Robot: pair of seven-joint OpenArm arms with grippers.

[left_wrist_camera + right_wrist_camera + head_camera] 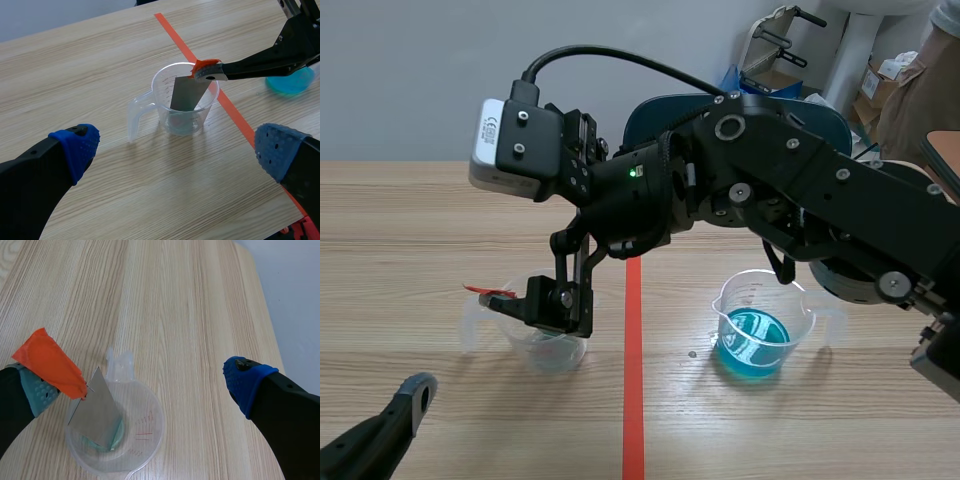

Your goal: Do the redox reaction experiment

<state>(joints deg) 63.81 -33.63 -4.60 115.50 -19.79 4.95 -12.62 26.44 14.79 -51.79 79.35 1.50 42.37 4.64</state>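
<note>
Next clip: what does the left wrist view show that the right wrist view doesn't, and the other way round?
Only the left wrist view: the cup of blue liquid, the orange-red tape line, and the left gripper, open, short of the clear cup. Only the right wrist view: both fingers of the right gripper, wide apart over that cup. Both: the clear cup with the grey sheet standing tilted in it, and the right gripper's orange-tipped finger by the sheet's top corner.

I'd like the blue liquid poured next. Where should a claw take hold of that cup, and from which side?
Probably by its handle, coming in from the robot's right: the blue liquid cup stands upright, the handle juts out that side, and the spout faces the other cup.
</note>
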